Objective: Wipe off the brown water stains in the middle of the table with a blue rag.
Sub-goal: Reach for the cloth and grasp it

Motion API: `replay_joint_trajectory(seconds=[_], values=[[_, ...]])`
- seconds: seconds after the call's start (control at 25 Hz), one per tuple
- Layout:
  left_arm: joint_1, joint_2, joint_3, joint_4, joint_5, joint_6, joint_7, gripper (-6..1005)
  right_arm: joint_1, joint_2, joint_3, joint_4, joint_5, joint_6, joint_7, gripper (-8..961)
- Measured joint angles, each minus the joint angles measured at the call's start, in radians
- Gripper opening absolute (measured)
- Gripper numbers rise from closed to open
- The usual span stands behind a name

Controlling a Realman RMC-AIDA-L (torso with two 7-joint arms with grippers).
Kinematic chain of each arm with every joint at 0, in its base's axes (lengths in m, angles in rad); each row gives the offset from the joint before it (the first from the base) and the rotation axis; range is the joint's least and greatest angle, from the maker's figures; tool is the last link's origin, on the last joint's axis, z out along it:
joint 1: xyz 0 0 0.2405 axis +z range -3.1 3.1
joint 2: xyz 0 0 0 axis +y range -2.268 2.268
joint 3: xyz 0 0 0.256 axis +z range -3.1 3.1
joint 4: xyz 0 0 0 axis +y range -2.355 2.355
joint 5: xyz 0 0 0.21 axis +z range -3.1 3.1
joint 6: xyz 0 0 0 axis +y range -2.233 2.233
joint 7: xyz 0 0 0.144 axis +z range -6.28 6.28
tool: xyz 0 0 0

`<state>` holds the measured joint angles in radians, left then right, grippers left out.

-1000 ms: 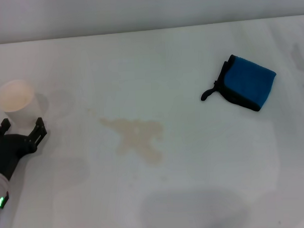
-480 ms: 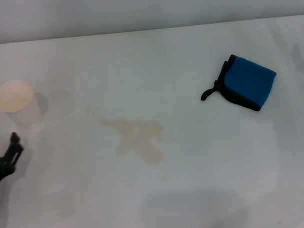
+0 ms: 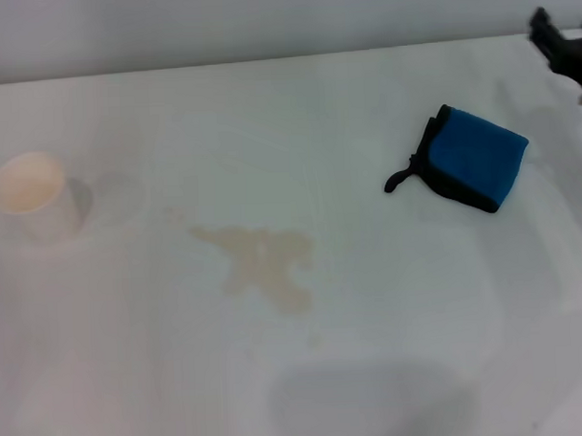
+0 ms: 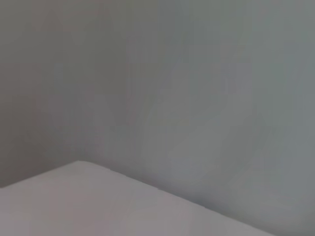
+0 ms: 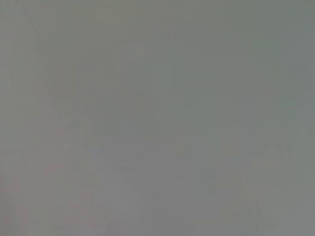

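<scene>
White table (image 3: 390,310) seen from the head camera. The blue rag (image 3: 475,158) lies folded at about two o'clock from the table's middle, its black trim and short loop tail (image 3: 401,180) pointing toward nine o'clock; nothing touches it. The brown water stains (image 3: 264,261) spread as a pale tan splotch near the centre, slightly toward eight o'clock, well apart from the rag. A white cup (image 3: 32,195) stands upright at nine o'clock, near the table's edge and clear of the stains. The right gripper (image 3: 558,44) shows only in part at the frame's one-o'clock corner, above and beyond the rag, not in contact with it — whether its fingers are spread or closed cannot be told, and it holds nothing visible. The left gripper is out of sight; its wrist camera shows only a table corner (image 4: 88,206) against a grey wall (image 4: 197,88)
</scene>
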<state>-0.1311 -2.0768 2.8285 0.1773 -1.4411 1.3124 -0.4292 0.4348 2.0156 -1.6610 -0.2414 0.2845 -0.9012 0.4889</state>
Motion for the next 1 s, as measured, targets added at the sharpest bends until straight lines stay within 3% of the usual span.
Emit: replay_joint_trajectory(seconds=[0.16,0.44,0.56,0.68,0.8,1.0], values=[[0.001,0.0,0.0,-0.022,-0.001,0.003,-0.037,875,0.022,-0.02,-0.04,-0.113,-0.082,0.158,0.006,850],[-0.01,0.0,0.0,-0.025,-0.002,-0.004,-0.037,876,0.069,-0.076,-0.053,-0.479,-0.348,0.706,0.136,850],[-0.01,0.0,0.0,-0.025,-0.002,-0.004,-0.038,875,0.083,-0.102,-0.072,-0.656,-0.352,0.952,0.127,847],[-0.01,-0.001,0.0,-0.024,-0.003,-0.004,-0.038,875,0.11,-0.122,-0.047,-0.788,-0.257,1.195,0.023,842],[-0.014,-0.002,0.0,-0.023,-0.003,-0.004,-0.038,876,0.151,-0.117,0.074,-0.823,-0.009,1.373,-0.252,835],[-0.043,-0.001,0.002,-0.02,0.001,0.002,-0.038,876,0.226,-0.061,0.43,-0.763,0.299,1.671,-0.791,833]])
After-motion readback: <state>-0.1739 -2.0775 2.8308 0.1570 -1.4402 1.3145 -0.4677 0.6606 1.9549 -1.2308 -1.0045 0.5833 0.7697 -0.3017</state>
